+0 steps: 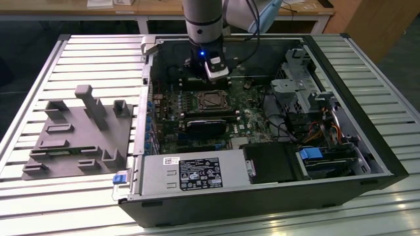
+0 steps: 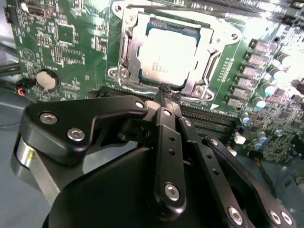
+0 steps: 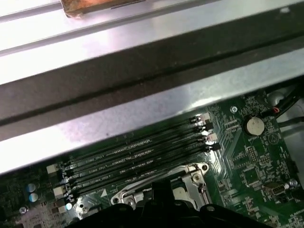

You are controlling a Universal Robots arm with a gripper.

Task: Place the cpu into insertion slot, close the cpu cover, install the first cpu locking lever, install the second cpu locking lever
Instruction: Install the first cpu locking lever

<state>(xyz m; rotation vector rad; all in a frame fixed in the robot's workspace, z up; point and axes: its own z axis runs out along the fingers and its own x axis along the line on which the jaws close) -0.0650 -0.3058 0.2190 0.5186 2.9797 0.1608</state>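
Chip, seated: the cpu (image 2: pixel 166 50), a flat square with a dull silver top, lies in the insertion slot (image 1: pixel 199 100) on the green circuit board (image 2: pixel 71 57). We log it as placed.

Cover, down: the cpu cover (image 2: pixel 135 50), a thin bright metal frame, lies flat over the chip's edges, its square cut-out leaving the silver top bare. We judge it sits so to press the chip evenly into the socket.

Lever: a thin wire rod (image 2: pixel 135 87) runs along the socket edge nearest the jaws. Whether it is hooked home we cannot tell.

Jaws: matt black jointed links with bright screw heads, clenched tip to tip right at that edge. Whether the rod is nipped between them we cannot tell; we take the narrow posture as suited to a thin wire among crowded parts.

Arm (image 1: pixel 202 19): grey tube, upright in the open case, close by the socket.

Case (image 1: pixel 384 152): dark sheet-metal box on its side, panel off, we judge so that the board faces up to the arm. It rests on a slatted metal surface (image 1: pixel 98 54).

Sundries: round coin cell (image 2: pixel 46 80); long black memory slots (image 3: pixel 137 159); grey moulded fixture (image 1: pixel 78 137) beside the case, at the exterior view's left.
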